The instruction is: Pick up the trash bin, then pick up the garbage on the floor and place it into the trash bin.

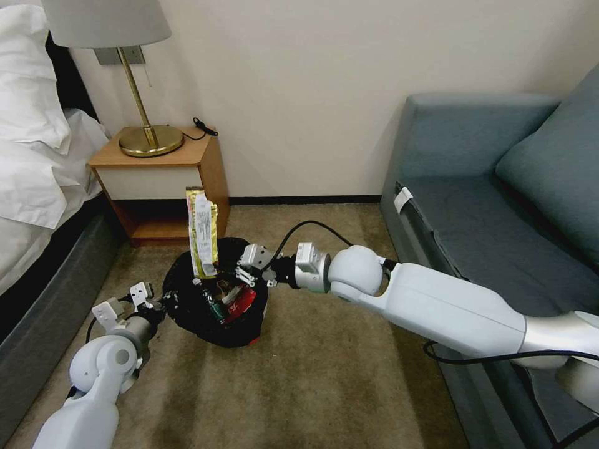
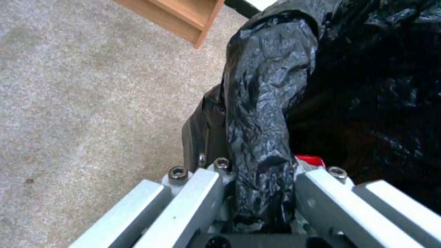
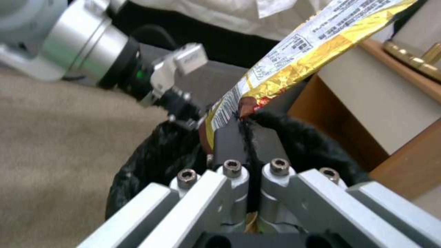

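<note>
The trash bin [image 1: 215, 299] sits on the beige carpet [image 1: 324, 386] between the two arms, before the wooden nightstand [image 1: 163, 181]. The left end effector [image 1: 150, 301] is at the bin's left rim; in the left wrist view its fingers are clamped on a fold of the glossy, crinkled black bag [image 2: 262, 137]. The right end effector [image 1: 240, 272] hangs over the bin's right rim, pads [image 3: 229, 144] pressed tight together on the lower end of a long gold foil wrapper [image 1: 202, 232] — the wrapper stands nearly upright above the bin's mouth, its white printed back facing out.

Inside the bin lie a red-and-white snack packet [image 1: 239, 303] and a small clear bottle with a green label [image 1: 213, 305], close together. The bag's rim is wrinkled and uneven. A grey-blue sofa [image 1: 499, 206] stands to the right, and a bed [image 1: 31, 162] with white linen to the left.
</note>
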Tool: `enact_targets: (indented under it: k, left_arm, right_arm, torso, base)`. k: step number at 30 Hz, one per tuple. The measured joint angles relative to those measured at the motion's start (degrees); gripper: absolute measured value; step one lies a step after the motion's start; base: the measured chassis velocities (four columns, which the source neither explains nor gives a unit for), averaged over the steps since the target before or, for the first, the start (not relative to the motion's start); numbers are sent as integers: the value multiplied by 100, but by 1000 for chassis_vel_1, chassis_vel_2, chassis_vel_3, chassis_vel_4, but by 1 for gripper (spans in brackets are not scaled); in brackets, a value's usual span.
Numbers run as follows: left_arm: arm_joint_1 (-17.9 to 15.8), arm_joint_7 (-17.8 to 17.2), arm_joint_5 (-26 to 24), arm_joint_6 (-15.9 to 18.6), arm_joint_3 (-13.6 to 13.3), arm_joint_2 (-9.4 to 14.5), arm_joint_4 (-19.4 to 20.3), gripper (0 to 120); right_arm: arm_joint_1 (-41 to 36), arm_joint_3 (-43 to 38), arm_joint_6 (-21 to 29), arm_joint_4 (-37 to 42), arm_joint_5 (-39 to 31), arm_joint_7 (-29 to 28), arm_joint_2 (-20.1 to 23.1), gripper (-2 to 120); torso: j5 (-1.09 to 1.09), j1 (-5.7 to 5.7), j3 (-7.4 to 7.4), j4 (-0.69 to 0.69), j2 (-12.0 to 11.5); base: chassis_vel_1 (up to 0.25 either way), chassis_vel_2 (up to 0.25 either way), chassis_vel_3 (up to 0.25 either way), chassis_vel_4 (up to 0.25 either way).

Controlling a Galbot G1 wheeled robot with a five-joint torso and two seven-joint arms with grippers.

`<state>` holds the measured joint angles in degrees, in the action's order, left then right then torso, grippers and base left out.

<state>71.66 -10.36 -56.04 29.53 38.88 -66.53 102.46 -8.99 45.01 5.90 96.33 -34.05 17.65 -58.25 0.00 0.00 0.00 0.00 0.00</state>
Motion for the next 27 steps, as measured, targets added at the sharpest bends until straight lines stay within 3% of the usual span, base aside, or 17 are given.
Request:
enact_targets:
  k: [13,17,20,21,27]
  left_arm:
    - [22,1,-57,17,39,-28,34,2]
    - [25,0,-71,20,43,-28,43,2]
    - [33,1,-97,24,54,-22,66,2]
    - [37,1,-110,24,66,-15,76,2]
    - [49,-10,-147,30,85,-6,100,2]
  right_arm:
    - [-274,177,-57,-253,278,-20,-200,0]
    - [-282,183,-52,-272,279,-31,-224,6]
    - [-284,184,-52,-331,285,-34,-274,11]
    - [-283,184,-52,-363,286,-34,-294,22]
    - [-256,184,-48,-397,281,-43,-325,43]
  torso:
    - [0,0,0,0,0]
    - [0,0,0,0,0]
    - [0,0,0,0,0]
    - [0,0,0,0,0]
    - [0,0,0,0,0]
  base:
    - [0,0,0,0]
    - [0,0,0,0]
    - [0,0,0,0]
    - [0,0,0,0]
    - [0,0,0,0]
